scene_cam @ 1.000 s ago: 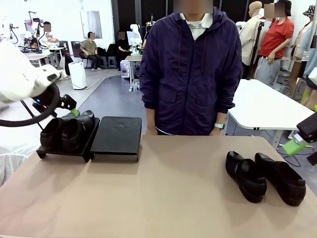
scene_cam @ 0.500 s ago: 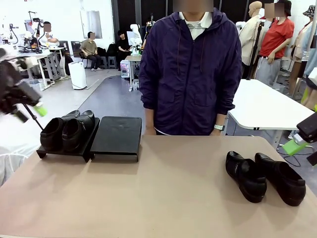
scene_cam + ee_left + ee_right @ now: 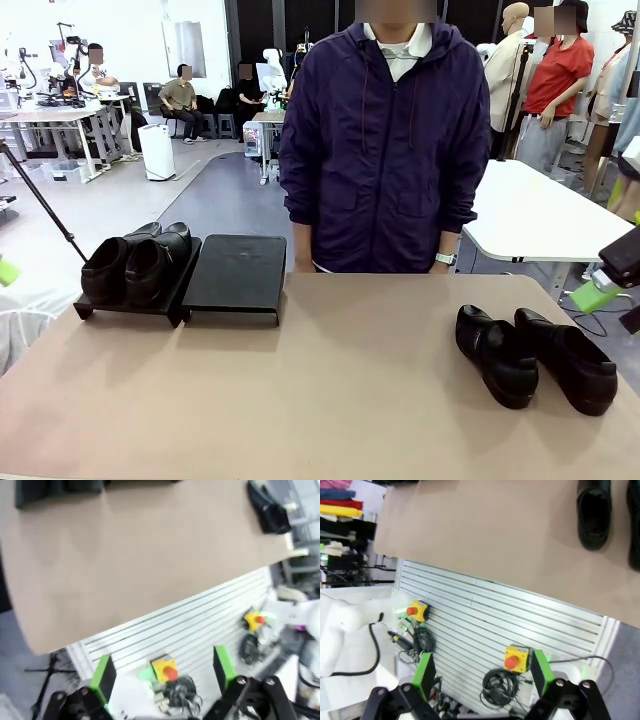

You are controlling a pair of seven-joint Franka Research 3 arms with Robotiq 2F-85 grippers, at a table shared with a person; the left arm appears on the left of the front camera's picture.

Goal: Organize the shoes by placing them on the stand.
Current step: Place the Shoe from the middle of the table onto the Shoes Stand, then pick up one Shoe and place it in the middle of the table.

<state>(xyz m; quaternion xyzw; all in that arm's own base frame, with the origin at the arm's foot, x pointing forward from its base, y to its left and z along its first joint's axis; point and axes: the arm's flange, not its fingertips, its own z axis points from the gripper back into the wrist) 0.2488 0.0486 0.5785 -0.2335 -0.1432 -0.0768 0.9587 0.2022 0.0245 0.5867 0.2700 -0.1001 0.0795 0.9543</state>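
The left pincer is hanging outside the left edge of the surface. It is released: its green pads are standing wide apart and are grasping nothing. Beyond them, a white slatted panel is showing below the near edge of the surface.

The stand is sitting on the far left part of the surface. Its left panel is carrying the first shoe and the second shoe, which are lying side by side and touching, with their rounded toes toward the far side. The right panel is lying just beside them.

A person in a dark purple jacket is standing at the far side, about in the middle, with both arms hanging down.

On the near right part of the surface, well apart from the stand, the third shoe and the fourth shoe are resting close together, with their toes pointing far and a little to the left.

The right pincer is waiting outside the right edge of the surface. It is released too, its pads wide apart and grasping nothing. Past them, a yellow box with a red button is sitting on the slatted panel.
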